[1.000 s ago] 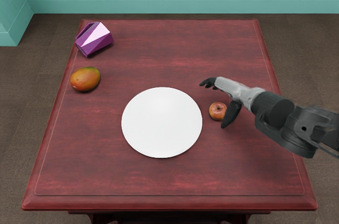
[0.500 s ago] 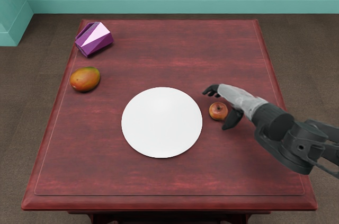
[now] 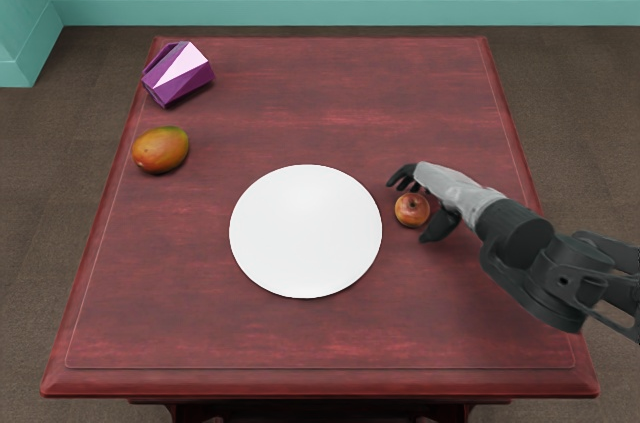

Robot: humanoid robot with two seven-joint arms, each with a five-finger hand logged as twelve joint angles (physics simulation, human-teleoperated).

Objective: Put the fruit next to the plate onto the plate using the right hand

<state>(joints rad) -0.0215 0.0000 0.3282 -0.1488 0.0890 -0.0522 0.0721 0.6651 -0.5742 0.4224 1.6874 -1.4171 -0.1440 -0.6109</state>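
**Inspector:** Head view, left side of the table point(image 3: 200, 333)?
**Assistant:** A purple box point(image 3: 177, 73) at the far left corner. A mango point(image 3: 160, 149) sits nearer, well apart from the white plate point(image 3: 305, 231) at centre.
**Inspector:** Right of the plate?
**Assistant:** The apple point(image 3: 411, 209) rests on the table just beside the plate's right rim. The right hand point(image 3: 440, 198) is half open, cupped around it, fingers point(image 3: 403, 180) on the far side, thumb on the near side. Grip not closed; it holds nothing.

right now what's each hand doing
Left hand: not in view.
Right hand: open, fingers spread around the apple, not closed on it.
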